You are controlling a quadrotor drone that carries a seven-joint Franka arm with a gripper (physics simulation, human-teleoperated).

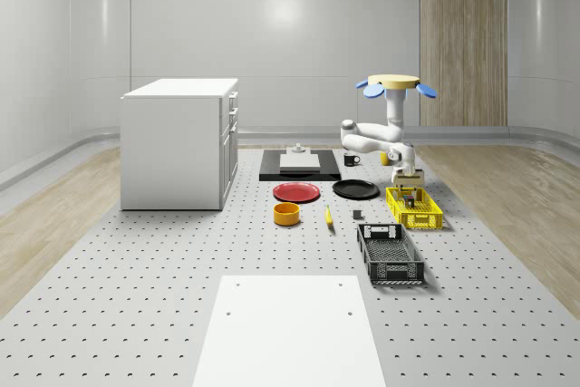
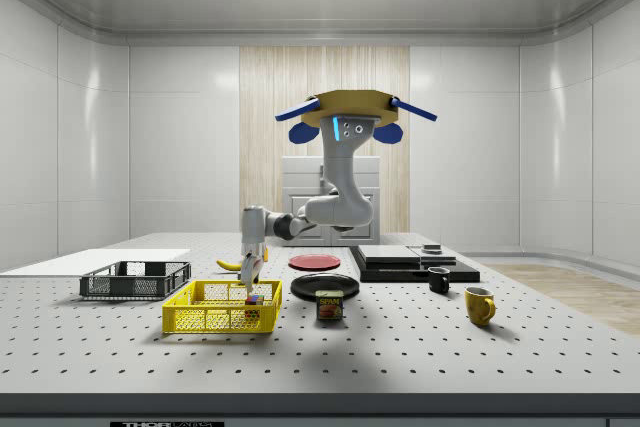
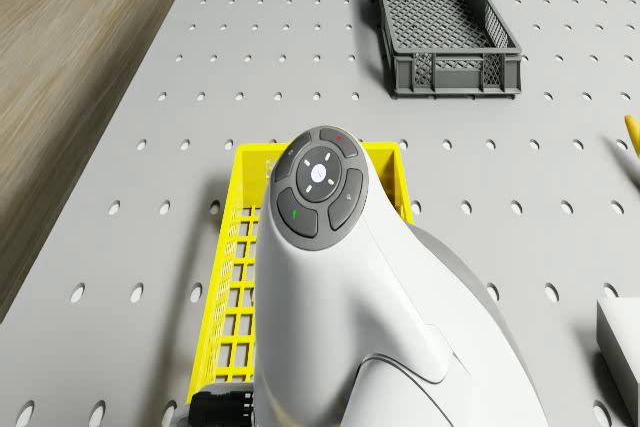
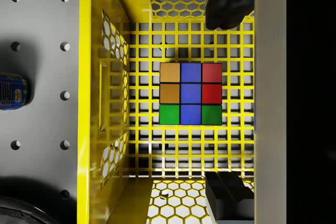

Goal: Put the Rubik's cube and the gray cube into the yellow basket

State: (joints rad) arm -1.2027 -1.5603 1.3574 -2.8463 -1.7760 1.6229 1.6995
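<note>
The Rubik's cube (image 4: 190, 93) lies flat on the mesh floor of the yellow basket (image 4: 93, 103), close to one end wall. In the side view the Rubik's cube (image 2: 254, 300) shows through the yellow basket (image 2: 200, 319). My gripper (image 4: 227, 100) hangs straight above it, open, its fingers (image 4: 227, 11) well apart and touching nothing. In the whole-scene view the gripper (image 1: 409, 185) points down into the far end of the basket (image 1: 419, 216). The drone (image 1: 394, 84) hovers high above the table, behind the basket, arm bent down to it.
A dark grey crate (image 1: 390, 254) stands just in front of the basket. A can (image 2: 329, 304) stands beside the basket, near a black plate (image 1: 355, 189). Further left are a red plate (image 1: 296, 192), an orange bowl (image 1: 286, 214), a banana (image 1: 327, 216) and a white cabinet (image 1: 179, 142).
</note>
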